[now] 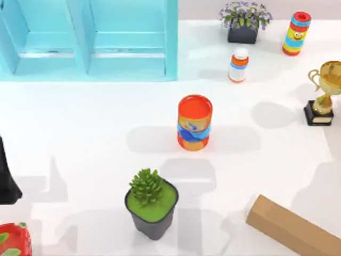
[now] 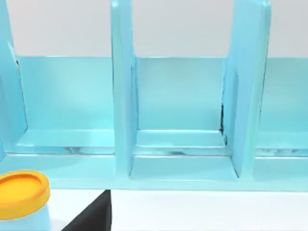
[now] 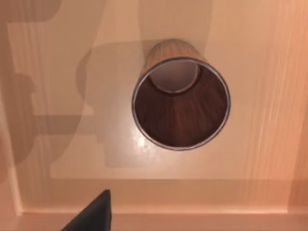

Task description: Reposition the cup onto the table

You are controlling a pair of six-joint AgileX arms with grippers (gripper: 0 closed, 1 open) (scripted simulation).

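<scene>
Cup (image 3: 180, 103) is seen upright, mouth open, directly below the right wrist on a tan wooden surface; whether either hand is spread cannot be told.

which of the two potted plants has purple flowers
The plant at the table's far edge, beside the stacked-ring toy. The near one is a green succulent with no flowers.

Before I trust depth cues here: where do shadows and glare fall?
Top view: soft grey shadows spread on the table beside the orange can. Right wrist view: blocky shadows cross the tan surface; a small glare spot sits beside the cup.
</scene>
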